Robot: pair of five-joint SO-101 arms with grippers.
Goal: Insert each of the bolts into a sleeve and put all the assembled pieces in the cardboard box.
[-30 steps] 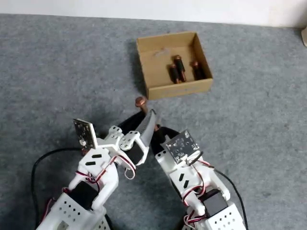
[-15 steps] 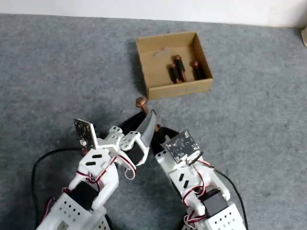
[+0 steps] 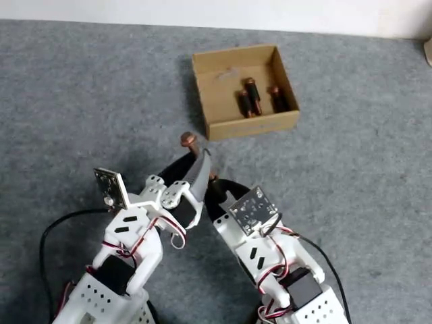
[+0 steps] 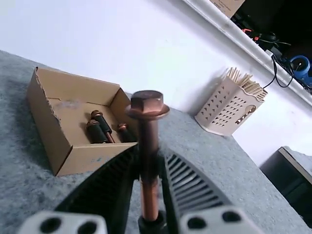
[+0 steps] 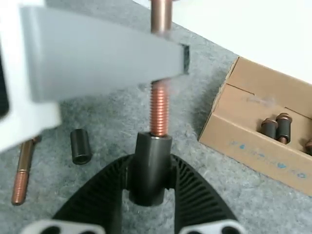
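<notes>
Right wrist view: insertion step. Right gripper (image 5: 150, 178) clamped on upright black sleeve (image 5: 150, 155); left gripper (image 4: 148, 163) pinches bolt (image 4: 147, 146), threaded tip at sleeve mouth. Next — drive bolt straight down, axes aligned, then carry to cardboard box (image 3: 253, 125) nearby.

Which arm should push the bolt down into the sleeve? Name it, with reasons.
Left, probably. Its end effector is shut on the bolt, whose threaded end sits at the mouth of the sleeve. The right end effector is shut on that sleeve and need only hold it steady.
</notes>
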